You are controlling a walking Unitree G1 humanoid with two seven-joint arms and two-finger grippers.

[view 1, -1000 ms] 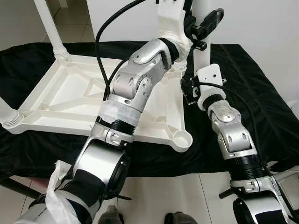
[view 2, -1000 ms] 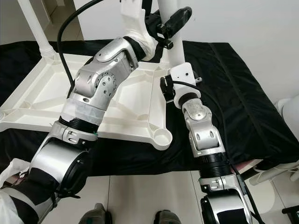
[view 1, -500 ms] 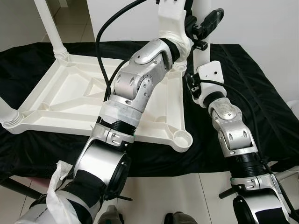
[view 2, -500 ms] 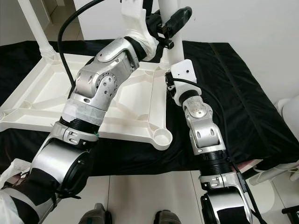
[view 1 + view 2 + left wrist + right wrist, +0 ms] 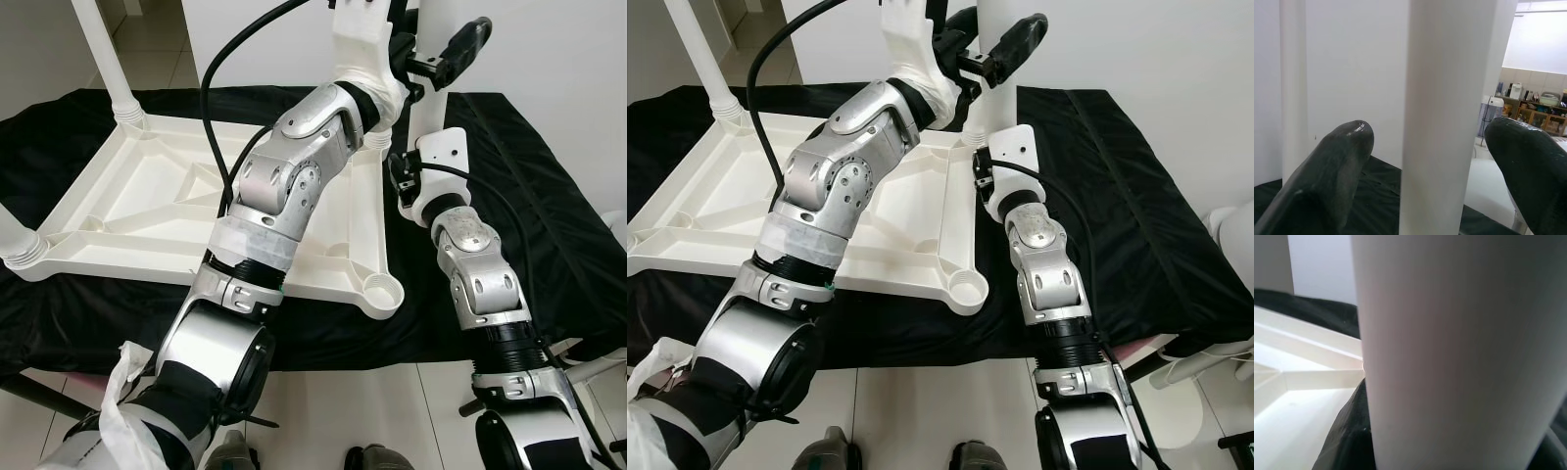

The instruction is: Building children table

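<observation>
The white table top lies upside down on a black cloth. An upright white table leg is held over the cloth to its right. High on that leg my left gripper is open, its black fingers standing off the leg on either side. Lower down, my right gripper is shut on the same leg, which sits very close to the camera in the right wrist view, with a dark finger against it. The front right socket holds no leg.
Two more white legs stand in the back left corner and the front left corner. The cloth's front edge drops to a tiled floor. A white wall rises behind, and a white object sits at the far right.
My left gripper's fingers have spread away from the leg. My right wrist has turned slightly.
</observation>
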